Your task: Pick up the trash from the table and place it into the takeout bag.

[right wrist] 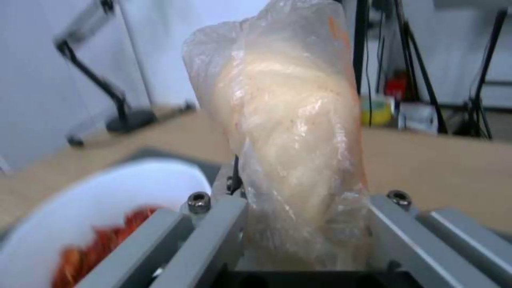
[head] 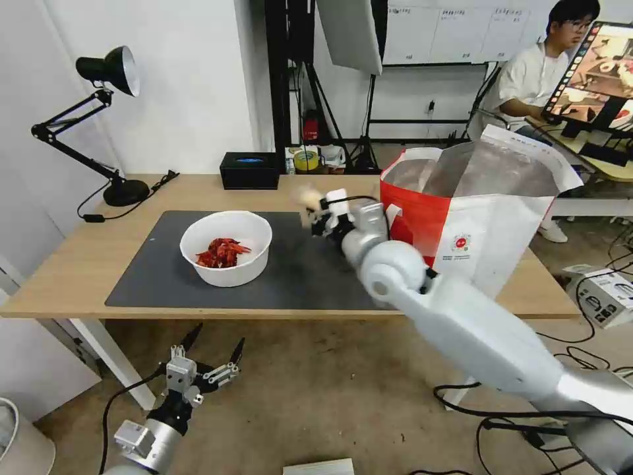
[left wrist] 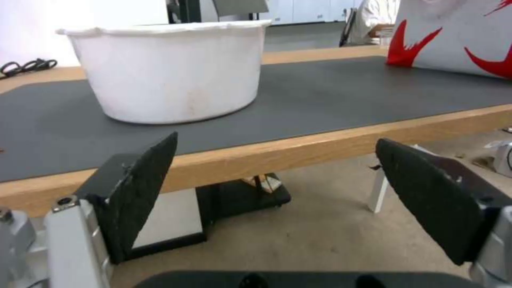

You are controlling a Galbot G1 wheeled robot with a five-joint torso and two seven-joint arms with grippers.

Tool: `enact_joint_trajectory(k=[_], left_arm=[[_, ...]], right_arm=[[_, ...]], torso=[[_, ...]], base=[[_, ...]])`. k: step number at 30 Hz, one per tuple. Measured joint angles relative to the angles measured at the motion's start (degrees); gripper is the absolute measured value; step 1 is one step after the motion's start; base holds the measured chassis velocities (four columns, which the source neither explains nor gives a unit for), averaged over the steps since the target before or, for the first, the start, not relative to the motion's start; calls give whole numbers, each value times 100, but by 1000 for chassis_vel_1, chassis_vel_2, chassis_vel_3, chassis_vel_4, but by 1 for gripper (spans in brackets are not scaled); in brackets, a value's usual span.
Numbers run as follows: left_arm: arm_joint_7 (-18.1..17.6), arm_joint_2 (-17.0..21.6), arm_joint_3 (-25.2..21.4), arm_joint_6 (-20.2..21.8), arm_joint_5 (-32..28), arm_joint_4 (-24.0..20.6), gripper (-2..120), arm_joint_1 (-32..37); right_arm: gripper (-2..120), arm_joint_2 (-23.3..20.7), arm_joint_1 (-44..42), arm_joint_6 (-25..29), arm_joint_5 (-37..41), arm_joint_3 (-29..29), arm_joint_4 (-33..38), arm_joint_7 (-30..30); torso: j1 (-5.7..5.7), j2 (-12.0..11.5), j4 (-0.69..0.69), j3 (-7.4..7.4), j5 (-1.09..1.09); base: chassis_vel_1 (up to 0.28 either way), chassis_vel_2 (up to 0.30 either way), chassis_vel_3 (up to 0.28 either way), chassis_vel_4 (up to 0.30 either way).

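My right gripper [head: 315, 211] is shut on a beige lump [head: 306, 196] wrapped in clear plastic [right wrist: 291, 132], held above the dark grey mat [head: 290, 277], just left of the takeout bag [head: 475, 211]. The bag stands open at the table's right end, red and white with a silver lining. A white bowl of red crayfish shells [head: 227, 247] sits on the mat's left half; the left wrist view shows its side wall [left wrist: 171, 68]. Below the table's [head: 86, 264] front edge my left gripper [head: 214, 343] hangs open, its pads [left wrist: 144, 184] bare.
A black desk lamp [head: 109, 69] stands at the table's back left with its cord trailing. At the back edge sits a black rectangular box [head: 250, 170]. Behind the table are tripods and stands. Cables lie on the floor to the right.
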Motion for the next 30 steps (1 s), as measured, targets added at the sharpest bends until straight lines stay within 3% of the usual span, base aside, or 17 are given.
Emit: enact_joint_trajectory(k=[7,11,22,30], left_arm=[[-12,-14,76,1,30,0,100,-23],[-13,-17,109,6,50,2,100,-31],[-16,5,149,8,54,5,100,-42],[-16,10,242,11,70,49,100,-110]], right_arm=[[7,-449,-213,709,-12,538,377,-590],[7,-685,-230,1012,9,723,547,-625],[7,-1218,-223,1245,-865,1043,652,-16],[7,-1487,-495,971,-1002,1358,722,742]], torso=[[0,0,0,0,1],[0,0,0,0,0],[0,0,1,0,0],[0,0,1,0,0]], base=[[0,0,0,0],[0,0,0,0],[0,0,0,0],[0,0,0,0]])
